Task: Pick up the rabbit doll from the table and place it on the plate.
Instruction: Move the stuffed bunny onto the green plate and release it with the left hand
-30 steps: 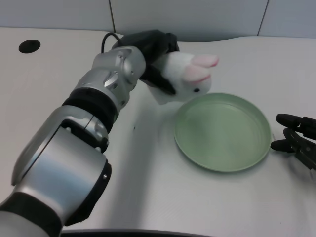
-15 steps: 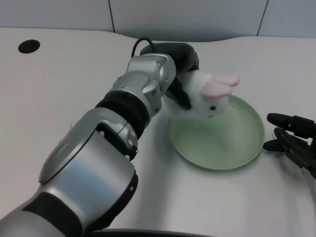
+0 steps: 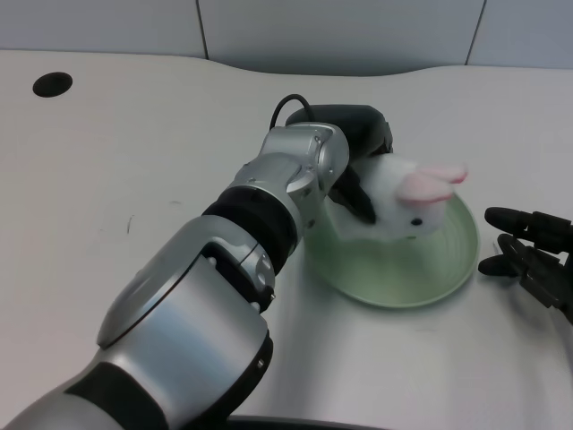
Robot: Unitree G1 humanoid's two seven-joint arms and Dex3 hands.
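The rabbit doll [image 3: 407,202] is a soft white plush with a fuzzy nap, two long pink-lined ears pointing toward 3 o'clock, and a small black bead eye on the side of its head. It sits over the plate [image 3: 421,273], a shallow round dish of smooth pale green with a low raised rim and a faint sheen; the doll covers the plate's 12 o'clock part. Whether the doll's underside touches the dish or hangs just above it cannot be told.

The left hand [image 3: 358,143], matte black, wraps the doll's back and flank: one dark finger [image 3: 361,199] crosses the white fur in front, the rest of the hand lies behind it at about 10 o'clock from the doll's head. The hand is opening on the doll. A thin black cable loops up from the wrist.

The left forearm [image 3: 291,175] is brushed silver metal in rounded segments parted by black ribbed collars, running from the picture's 7 o'clock corner up toward the plate and hiding the plate's 9 o'clock edge.

The table [image 3: 134,134] is flat matte white, with a dark round hole [image 3: 53,84] at its 10 o'clock corner.
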